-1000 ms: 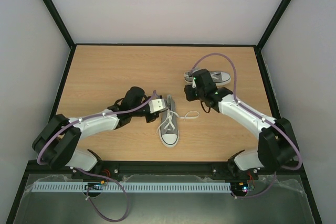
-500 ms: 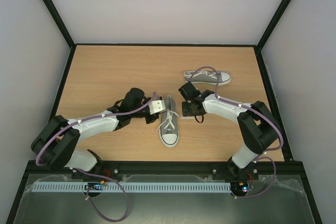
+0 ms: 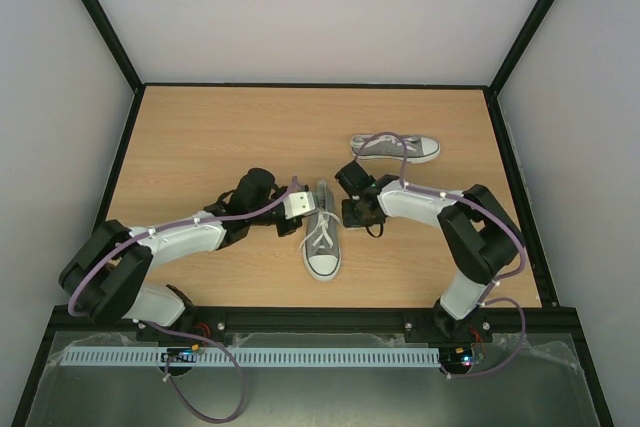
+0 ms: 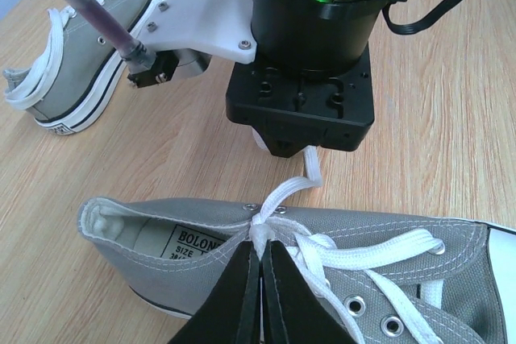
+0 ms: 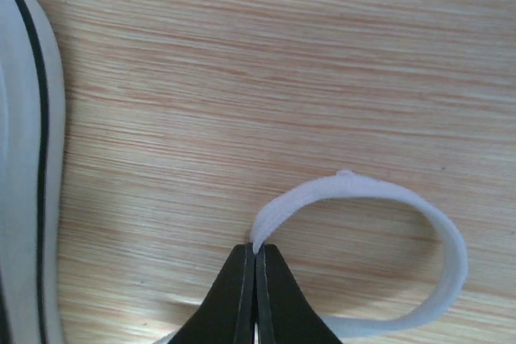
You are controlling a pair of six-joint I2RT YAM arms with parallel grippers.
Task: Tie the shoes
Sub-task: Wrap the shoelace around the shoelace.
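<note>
A small grey canvas low-top sneaker (image 3: pixel 322 242) with a white rubber sole is standing on its sole near the middle of the light wood-grain desk (image 3: pixel 200 137). Its white toe cap is pointing towards the arm bases and its heel is pointing away. Its white flat lace (image 4: pixel 294 187) is crossing over the tongue at the top eyelets. One strand is running off the sneaker's right side and curling into a loop (image 5: pixel 387 199) flat on the desk.

The left jaws are reaching in from the left, over the sneaker's open collar. They are clenched on the lace right where it is crossing at the top eyelets, with the two black tips pressed together. The right jaws are sitting low just beside the sneaker's right flank, pointing down at the desk. They are also clenched, pinching the loose strand at the spot where the loop begins.

The second grey sneaker (image 3: pixel 395 147) of the pair is resting on its sole further back on the right, well apart from the first, lying crosswise with its white toe to the right. The right arm (image 3: pixel 440 207) is bending sharply back on itself, and its purple cable (image 3: pixel 400 152) is passing in front of that far sneaker. The left arm (image 3: pixel 180 237) is stretching low across the desk.
</note>
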